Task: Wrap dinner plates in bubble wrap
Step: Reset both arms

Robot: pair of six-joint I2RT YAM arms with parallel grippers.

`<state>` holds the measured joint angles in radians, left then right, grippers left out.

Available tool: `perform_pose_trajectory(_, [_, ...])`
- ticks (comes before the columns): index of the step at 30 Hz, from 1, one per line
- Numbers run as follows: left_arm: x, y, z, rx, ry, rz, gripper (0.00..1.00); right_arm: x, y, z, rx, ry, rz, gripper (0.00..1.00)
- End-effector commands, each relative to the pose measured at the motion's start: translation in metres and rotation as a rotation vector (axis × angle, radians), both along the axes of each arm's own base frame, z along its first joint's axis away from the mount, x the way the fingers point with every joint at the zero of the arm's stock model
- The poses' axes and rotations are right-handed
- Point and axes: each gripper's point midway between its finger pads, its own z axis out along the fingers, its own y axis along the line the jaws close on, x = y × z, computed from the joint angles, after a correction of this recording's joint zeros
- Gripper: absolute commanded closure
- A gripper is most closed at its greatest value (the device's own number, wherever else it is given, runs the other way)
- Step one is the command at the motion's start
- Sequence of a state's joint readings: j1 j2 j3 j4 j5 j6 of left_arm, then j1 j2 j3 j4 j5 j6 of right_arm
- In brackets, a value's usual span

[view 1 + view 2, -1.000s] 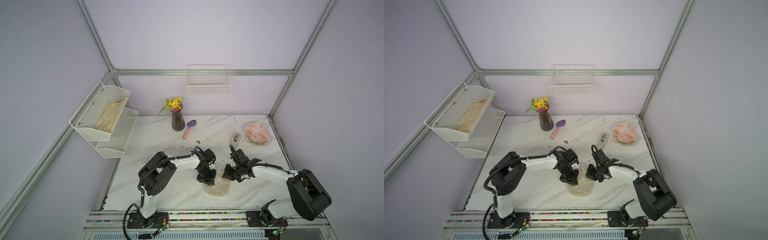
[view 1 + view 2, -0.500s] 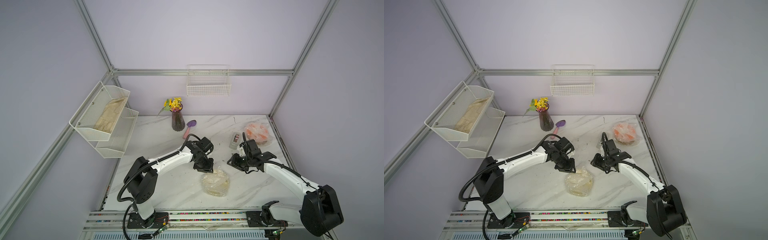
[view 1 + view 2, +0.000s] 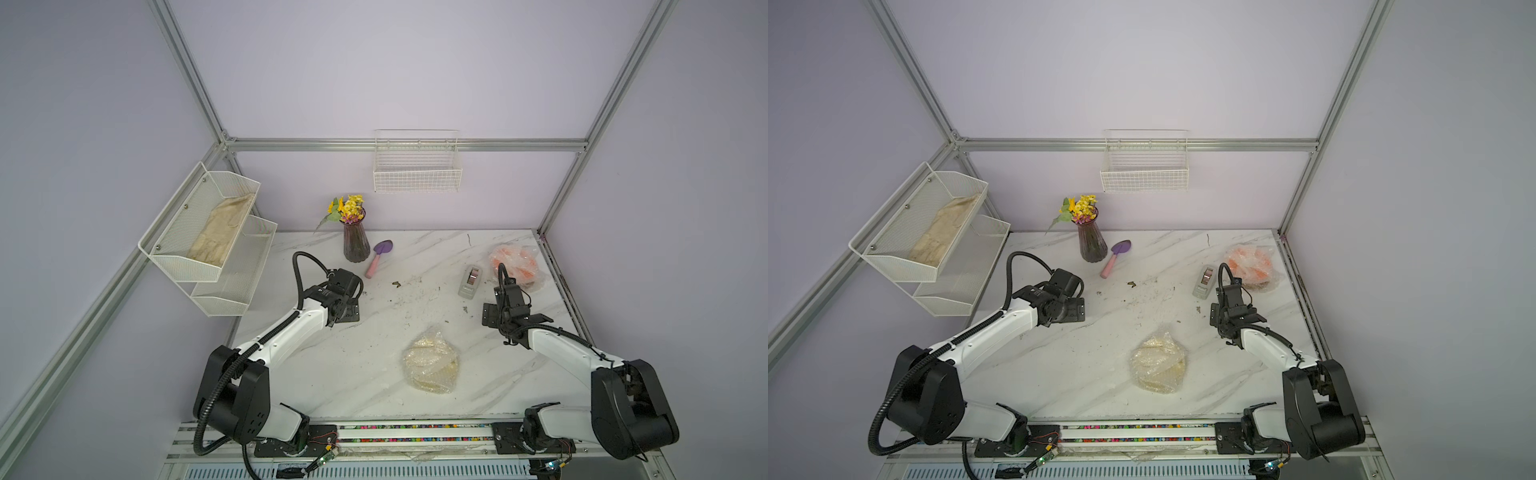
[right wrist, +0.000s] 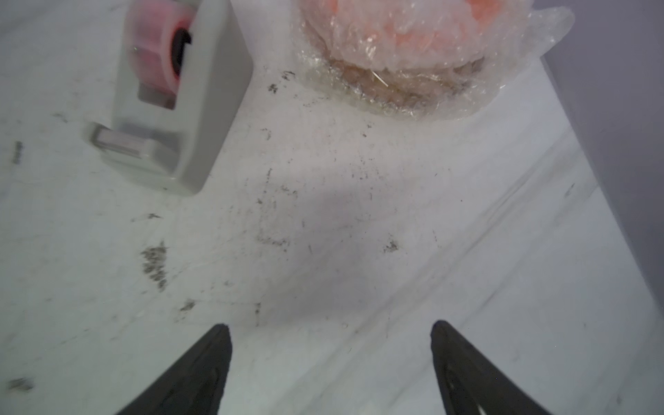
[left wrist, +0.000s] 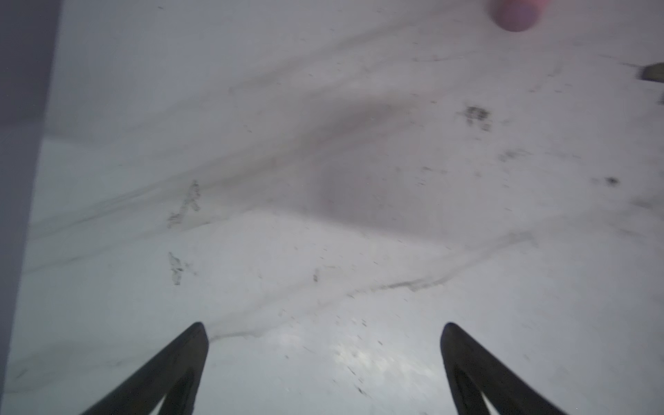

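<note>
A pale yellowish dinner plate wrapped in crinkled bubble wrap (image 3: 432,362) (image 3: 1158,365) lies alone near the table's front middle, and neither gripper touches it. A bright orange plate in bubble wrap (image 3: 515,266) (image 3: 1251,264) (image 4: 413,43) sits at the back right, on top of another wrapped, brownish bundle (image 4: 399,90). My left gripper (image 3: 348,311) (image 5: 323,327) hangs open over bare marble at the left, far from the front bundle. My right gripper (image 3: 505,311) (image 4: 328,325) is open too, just short of the orange bundle, with nothing between its fingers.
A grey tape dispenser (image 3: 471,281) (image 4: 172,97) stands left of the orange bundle. A vase of flowers (image 3: 356,245) and a purple trowel with a pink handle (image 3: 378,257) are at the back. A wire shelf (image 3: 208,241) juts from the left wall. Dirt specks dot the marble table (image 3: 332,374).
Both grippers were shut at the wrapped bundle; they have opened, let it go and drawn apart, the left to the back left, the right toward the tape dispenser.
</note>
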<state>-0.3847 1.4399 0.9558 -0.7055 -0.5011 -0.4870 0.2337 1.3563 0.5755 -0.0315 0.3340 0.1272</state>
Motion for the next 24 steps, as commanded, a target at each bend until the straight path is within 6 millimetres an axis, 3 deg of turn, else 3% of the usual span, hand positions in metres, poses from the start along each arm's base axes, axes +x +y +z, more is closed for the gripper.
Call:
perform_pose_trajectory(1, [0.024,0.046,0.005,0.258,-0.179,0.035,0.00,0.037,-0.008,0.007,-0.067,-0.204,0.044,0.07])
perform_pose_trajectory(2, [0.028,0.050,-0.001,0.278,-0.191,0.015,0.00,0.039,-0.008,0.001,-0.057,-0.217,0.053,0.07])
perform_pose_trajectory(7, [0.052,0.064,-0.017,0.239,-0.299,-0.029,0.00,0.063,-0.006,0.011,-0.031,-0.362,0.118,0.03])
perform_pose_trajectory(12, [0.068,0.060,0.018,0.113,-0.598,-0.105,0.00,0.077,-0.015,0.001,0.121,-0.411,0.115,0.03])
perform_pose_trajectory(14, [0.063,0.063,0.036,0.064,-0.743,-0.132,0.00,0.074,-0.017,-0.016,0.141,-0.411,0.115,0.03])
perform_pose_trajectory(15, [0.061,0.066,0.041,0.053,-0.793,-0.140,0.00,0.075,-0.014,-0.013,0.155,-0.450,0.133,0.03])
perform_pose_trajectory(19, [0.061,0.062,0.016,0.014,-0.824,-0.208,0.00,0.078,-0.015,-0.018,0.142,-0.398,0.135,0.03])
perform_pose_trajectory(21, [0.067,0.058,0.017,0.035,-0.860,-0.251,0.00,0.078,-0.014,-0.018,0.140,-0.392,0.138,0.03])
perform_pose_trajectory(24, [0.081,0.065,0.002,-0.014,-0.690,-0.194,0.00,0.078,-0.014,-0.018,0.136,-0.386,0.140,0.03])
